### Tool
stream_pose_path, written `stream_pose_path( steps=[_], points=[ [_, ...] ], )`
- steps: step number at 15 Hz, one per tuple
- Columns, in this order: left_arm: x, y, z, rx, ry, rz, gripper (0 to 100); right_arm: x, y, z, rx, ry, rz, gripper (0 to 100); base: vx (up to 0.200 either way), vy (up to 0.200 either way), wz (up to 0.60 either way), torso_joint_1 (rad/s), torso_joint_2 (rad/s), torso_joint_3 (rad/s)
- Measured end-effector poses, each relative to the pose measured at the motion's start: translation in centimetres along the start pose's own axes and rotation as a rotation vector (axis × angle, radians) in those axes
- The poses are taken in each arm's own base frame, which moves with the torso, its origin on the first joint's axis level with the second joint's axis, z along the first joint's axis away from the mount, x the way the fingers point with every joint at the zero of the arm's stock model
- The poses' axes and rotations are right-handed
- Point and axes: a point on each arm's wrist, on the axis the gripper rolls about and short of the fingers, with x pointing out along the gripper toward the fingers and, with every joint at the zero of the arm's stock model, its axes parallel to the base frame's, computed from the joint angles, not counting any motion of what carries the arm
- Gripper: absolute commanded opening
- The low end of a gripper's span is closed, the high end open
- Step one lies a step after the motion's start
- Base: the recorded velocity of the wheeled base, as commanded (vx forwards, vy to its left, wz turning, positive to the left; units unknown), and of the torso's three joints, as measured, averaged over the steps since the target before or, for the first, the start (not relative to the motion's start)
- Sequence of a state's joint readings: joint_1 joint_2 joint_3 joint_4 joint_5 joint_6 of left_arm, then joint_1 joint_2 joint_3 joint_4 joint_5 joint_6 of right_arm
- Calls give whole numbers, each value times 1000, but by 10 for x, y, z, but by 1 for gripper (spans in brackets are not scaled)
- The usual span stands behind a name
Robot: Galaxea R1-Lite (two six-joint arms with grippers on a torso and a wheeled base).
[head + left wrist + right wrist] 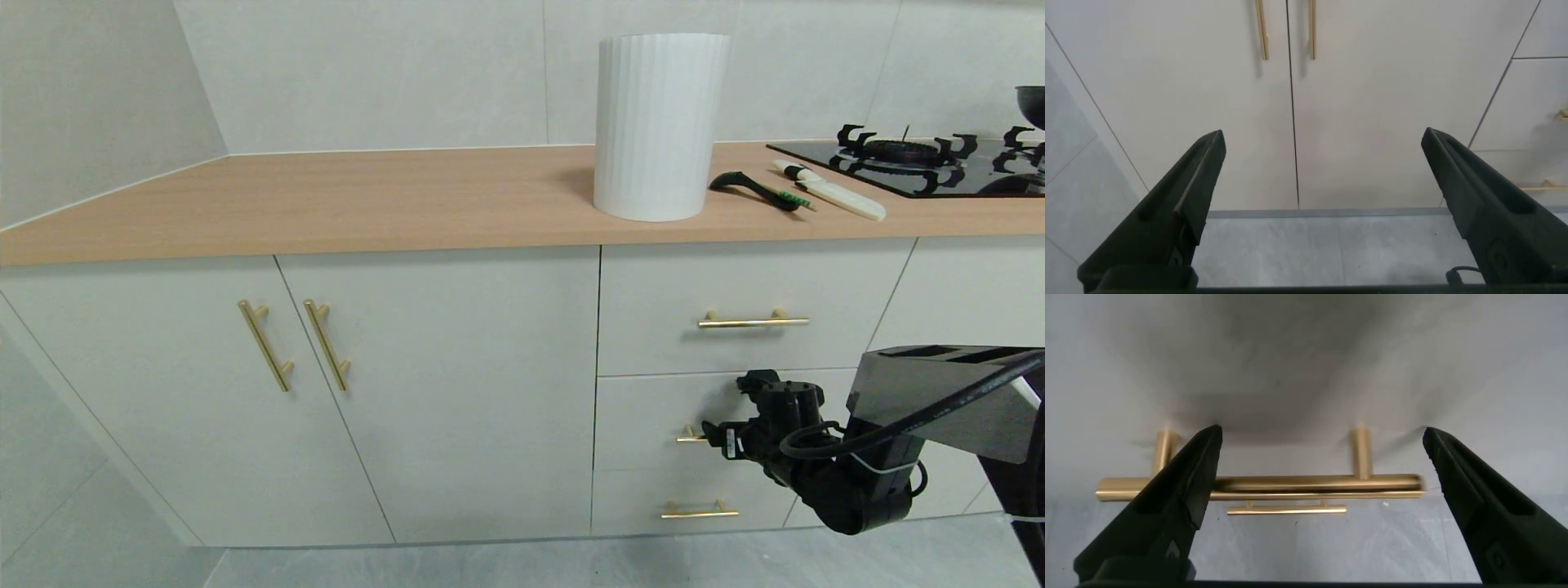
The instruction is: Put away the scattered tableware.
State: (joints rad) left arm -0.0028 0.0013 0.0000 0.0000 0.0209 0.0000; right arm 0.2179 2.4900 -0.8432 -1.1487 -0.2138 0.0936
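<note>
Cupboard doors first, far left, and facing them, low down near the floor, left gripper: spread wide, nothing between the fingers, well apart from the tableware.

Across now to the table. Tall white ribbed container upright on top. Just to its right, the scattered tableware: black spoon, thin green-banded utensil, white-bladed knife. All lying flat, long axes slanting toward the hob. None of it in a gripper.

Down below, at the drawer stack: right gripper close to the front, likewise spread open, holding nothing, squared on the middle drawer handle.

Key relation: gold bar lying level, straight ahead of the fingertips and near, crossing the gap from one finger toward the other. So running the same way as the opening, not across it. Probably calls for a roll of the wrist before any pinch, or a hook behind the bar.

Clearly a job for the right arm, far nearer than the left. Tableware up above and slightly right of that drawer, waiting on the table.
</note>
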Motion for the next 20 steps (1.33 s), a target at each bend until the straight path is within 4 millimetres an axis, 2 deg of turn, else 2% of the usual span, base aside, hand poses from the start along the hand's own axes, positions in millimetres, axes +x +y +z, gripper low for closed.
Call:
stream_pose_path(
  steps=[6,20],
  points=[
    [0,0,0,0,0,0,100,3,-2,-9,-5,23,-6,100,0,0,0,0,0,0],
    [0,0,0,0,0,1,100,-3,-5,-15,-28,61,-11,100,0,0,0,0,0,0]
  ],
)
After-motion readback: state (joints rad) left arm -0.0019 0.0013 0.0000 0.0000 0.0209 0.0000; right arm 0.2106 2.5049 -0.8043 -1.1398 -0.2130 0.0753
